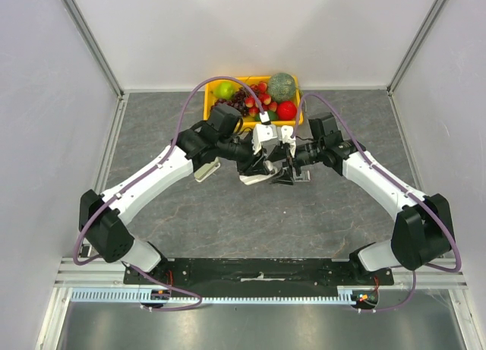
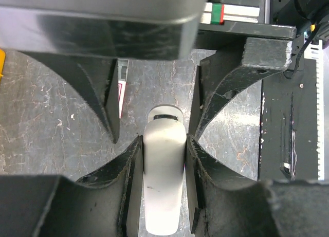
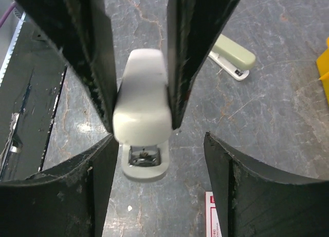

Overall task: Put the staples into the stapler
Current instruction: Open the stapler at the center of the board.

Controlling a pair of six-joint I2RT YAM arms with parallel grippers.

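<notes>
The grey table carries a yellow tray beyond both grippers. The left gripper is clenched on the white stapler. The stapler sits between the spread, released fingers of the right gripper; one finger may graze it, which is hard to tell. A second stapler lies to the left of them. The staples box lies on the table beside the right fingers, ungripped.

A dark grey, marble-veined tabletop fills the middle — softly, evenly lit. Plain white panel walls enclose three sides, joined by silvery aluminium frame posts; a black base plate lines the near edge.
</notes>
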